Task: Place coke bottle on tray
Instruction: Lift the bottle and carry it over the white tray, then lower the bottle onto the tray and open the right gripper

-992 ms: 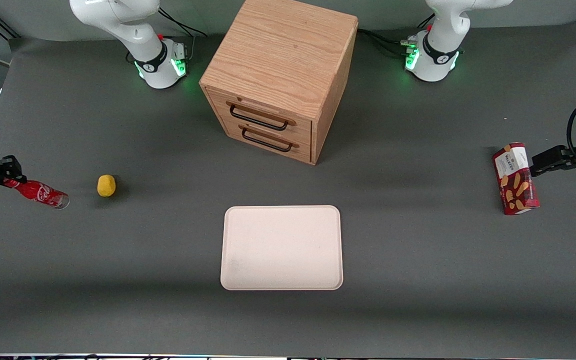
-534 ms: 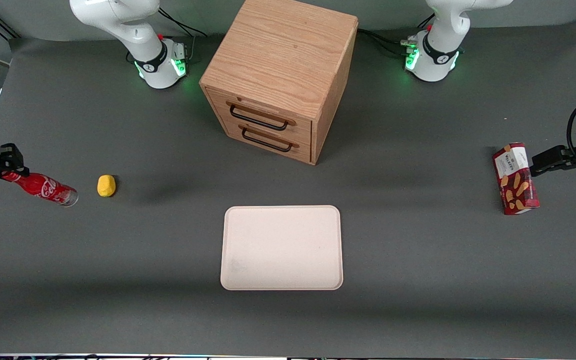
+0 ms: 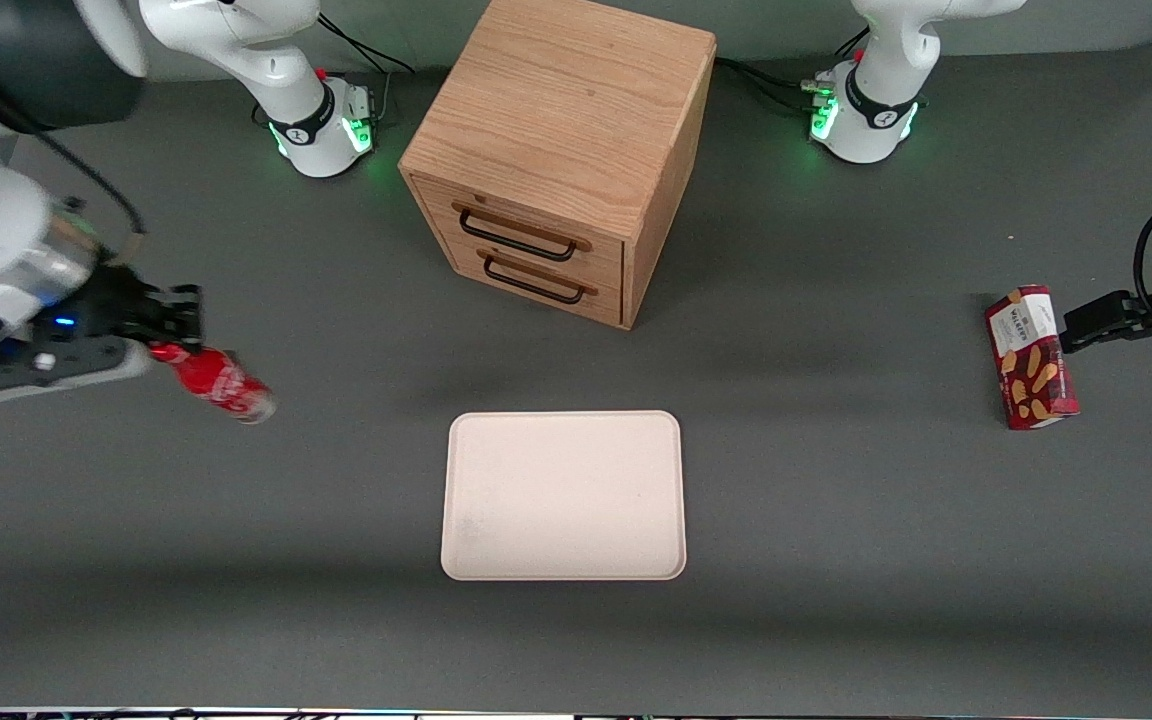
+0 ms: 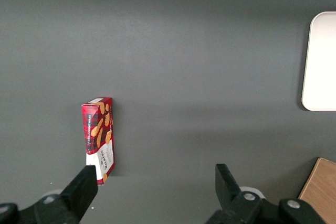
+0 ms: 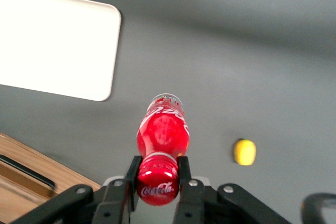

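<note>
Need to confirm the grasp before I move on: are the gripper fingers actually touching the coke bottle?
Touching. The right wrist view shows the gripper fingers pressed against both sides of the coke bottle at its cap.

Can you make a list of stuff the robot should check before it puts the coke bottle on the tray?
1. Grip: the gripper is shut on the cap end of the coke bottle, fingers on both sides. Ok.
2. Bottle off the table: it seems to hang tilted in the air, base lower than cap. Ok.
3. Landing spot: the tray has nothing on it. Ok.
4. Over the tray yet: the bottle is short of it, toward the working arm's end of the table. Not ok.
5. Path: the small yellow thing lies on the table apart from the bottle; whether it sits under the route, cannot tell.
6. Wooden cabinet: it stands farther from the front camera than the tray, clear of it. Ok.
</note>
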